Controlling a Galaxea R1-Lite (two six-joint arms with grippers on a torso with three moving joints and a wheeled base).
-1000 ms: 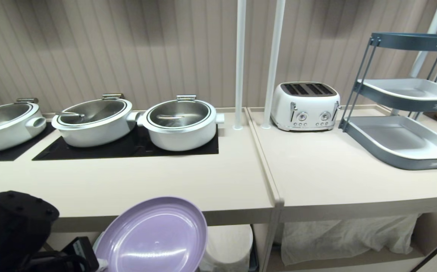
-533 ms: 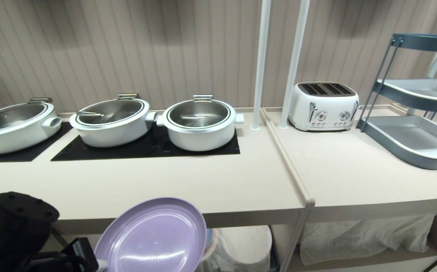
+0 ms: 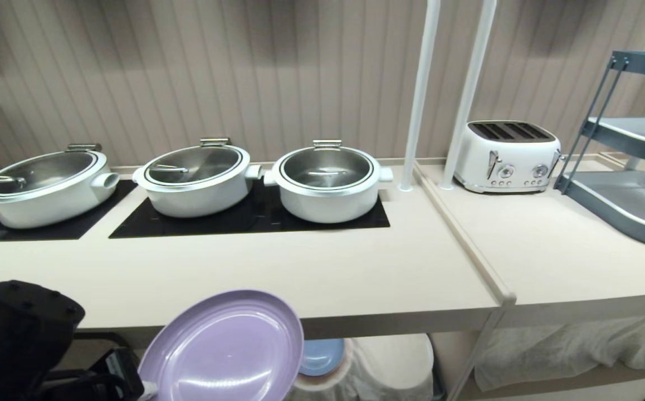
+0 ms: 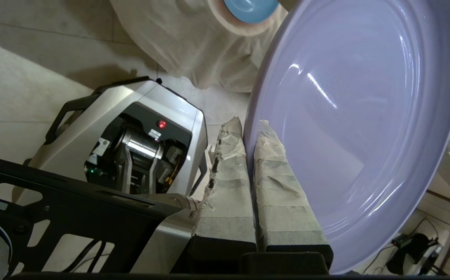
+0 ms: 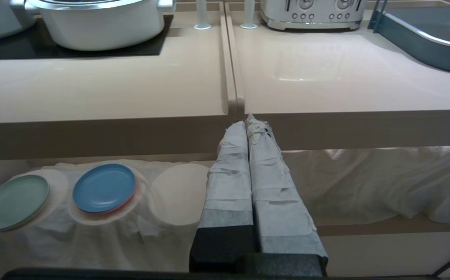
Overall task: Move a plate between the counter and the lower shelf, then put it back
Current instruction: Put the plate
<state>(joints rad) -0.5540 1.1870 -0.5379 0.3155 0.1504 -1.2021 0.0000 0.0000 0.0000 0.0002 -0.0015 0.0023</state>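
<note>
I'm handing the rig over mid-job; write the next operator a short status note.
Left pincer: shut on the rim of the lilac plate, held tilted in front of the counter edge, below its top.
Right pincer: shut, empty, parked in front of the counter edge.
Lower shelf: white cloth over three humps; mint-green plate on one, blue plate on the middle one, the third hump bare.
Done: plate gripped and off both surfaces.
Left: set it down, either on the counter or the bare hump; I can't tell which leg this is.
</note>
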